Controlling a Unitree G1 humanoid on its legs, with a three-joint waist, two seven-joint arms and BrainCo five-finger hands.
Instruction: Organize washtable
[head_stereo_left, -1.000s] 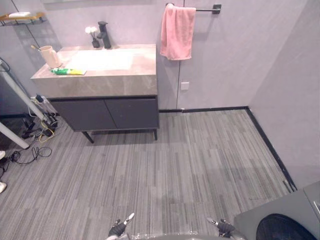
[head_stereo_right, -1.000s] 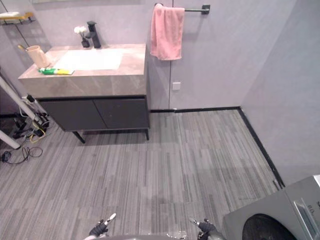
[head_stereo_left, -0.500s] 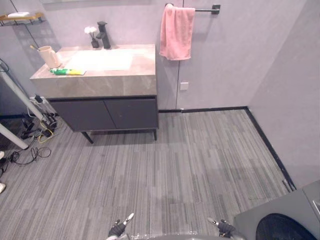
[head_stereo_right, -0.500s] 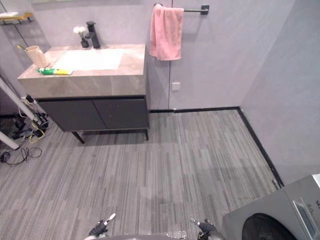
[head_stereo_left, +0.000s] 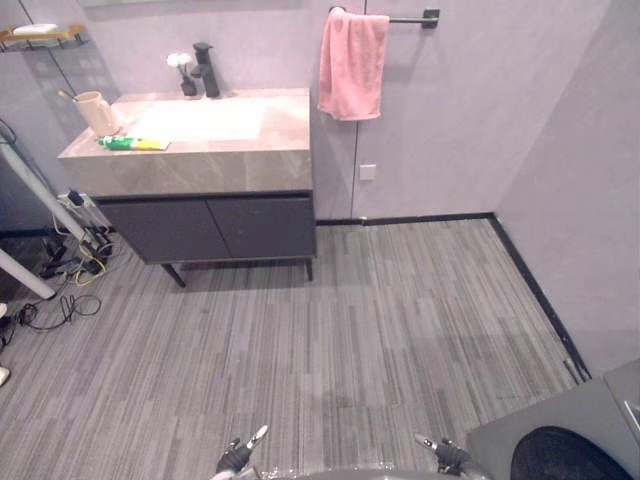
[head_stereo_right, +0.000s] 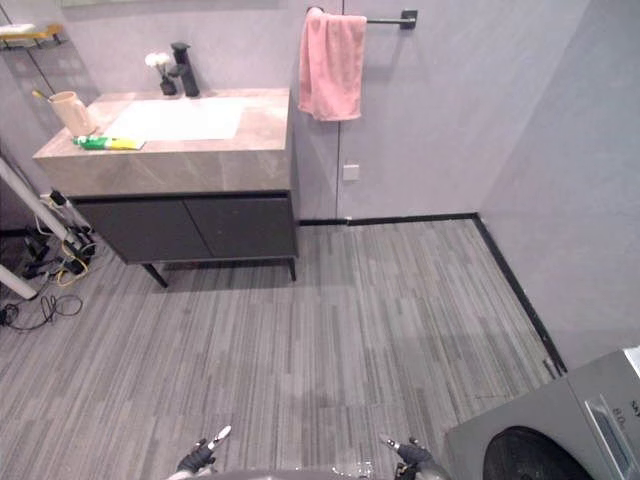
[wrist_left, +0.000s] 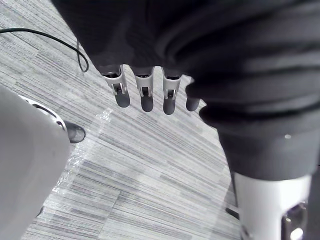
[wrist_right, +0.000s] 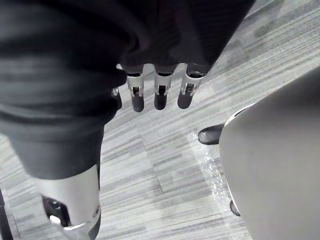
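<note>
Left hand and right hand hang straight-fingered, empty. A green-and-yellow toothpaste tube lies near a beige cup on the grey stone tabletop

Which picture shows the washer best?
The right eye view: the washer shows its top, its panel and part of its round door. The left eye view cuts it off sooner at the corner. The wrist views face the floor.

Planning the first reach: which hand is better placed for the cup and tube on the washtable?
Left, tentatively. The cup and toothpaste tube sit at the left end of the washtable, far ahead and left of the robot. The left hand and right hand hang low, open, empty; neither reaches yet.
</note>
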